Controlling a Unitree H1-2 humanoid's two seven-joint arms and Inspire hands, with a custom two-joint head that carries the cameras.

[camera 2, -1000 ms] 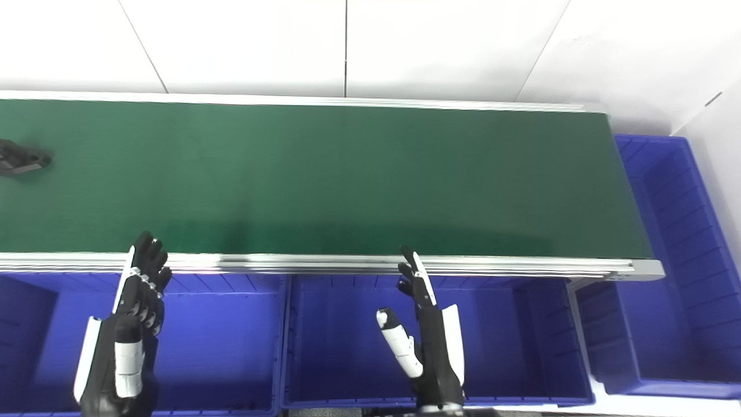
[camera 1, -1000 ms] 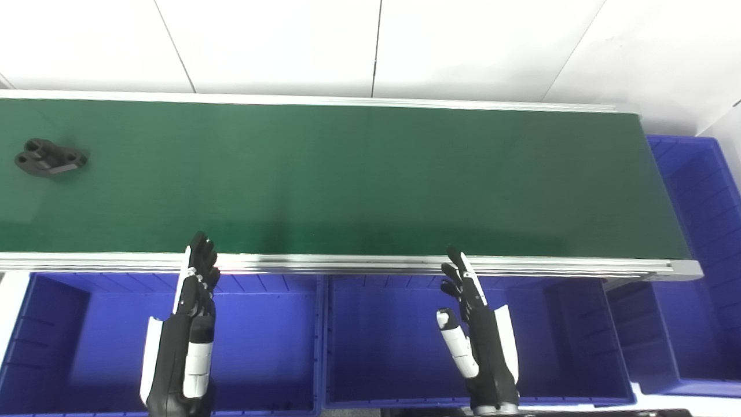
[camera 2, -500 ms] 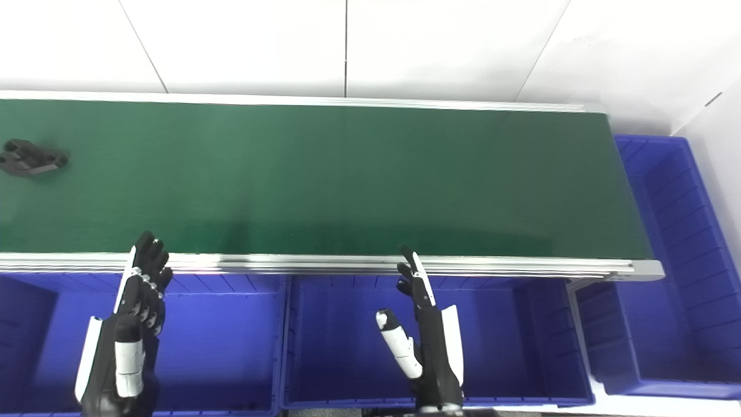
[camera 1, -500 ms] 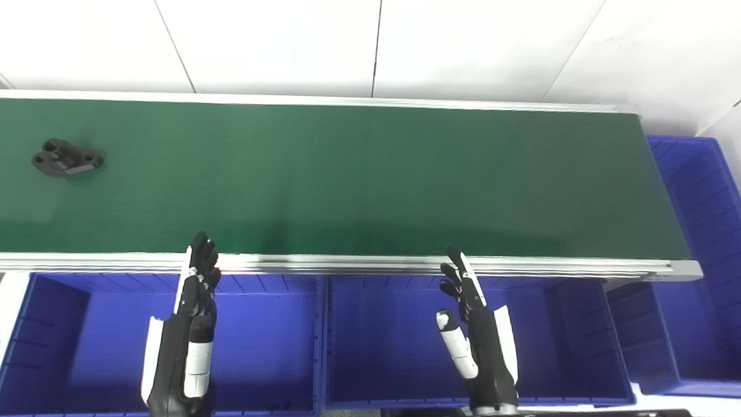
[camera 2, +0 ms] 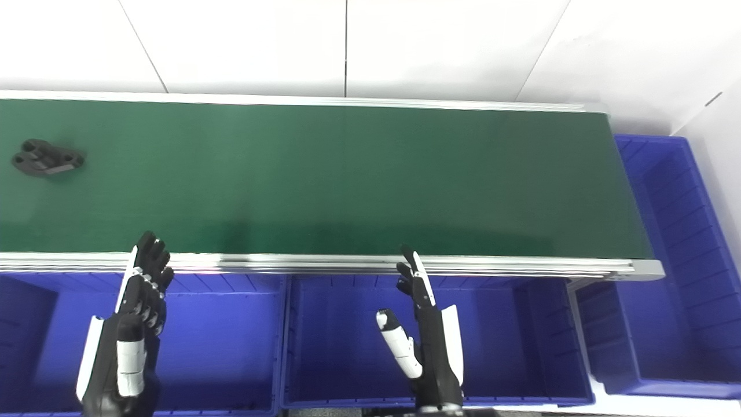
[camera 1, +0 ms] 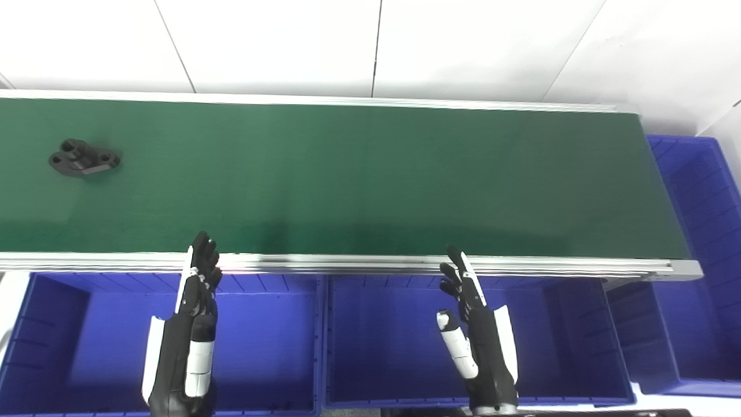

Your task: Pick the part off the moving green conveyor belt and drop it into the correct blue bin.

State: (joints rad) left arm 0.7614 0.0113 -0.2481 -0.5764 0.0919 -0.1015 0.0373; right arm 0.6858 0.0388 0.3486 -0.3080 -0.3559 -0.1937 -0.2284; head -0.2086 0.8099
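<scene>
A small black part (camera 1: pixel 84 164) with round holes lies on the green conveyor belt (camera 1: pixel 359 179) near its far left end. My left hand (camera 1: pixel 188 336) is held upright over the left blue bin (camera 1: pixel 52 336), fingers straight and apart, holding nothing. Over the middle blue bin (camera 1: pixel 556 341) my right hand (camera 1: pixel 474 341) stands the same way, open and empty. Both hands stay on the near side of the belt's metal rail, far from the part.
A third blue bin (camera 1: pixel 703 243) runs along the belt's right end and wraps the near right corner. A silver rail (camera 1: pixel 347 263) borders the belt's near edge. White wall panels stand beyond the belt.
The black part has ridden the belt to the right. Both hands have stayed almost still.
</scene>
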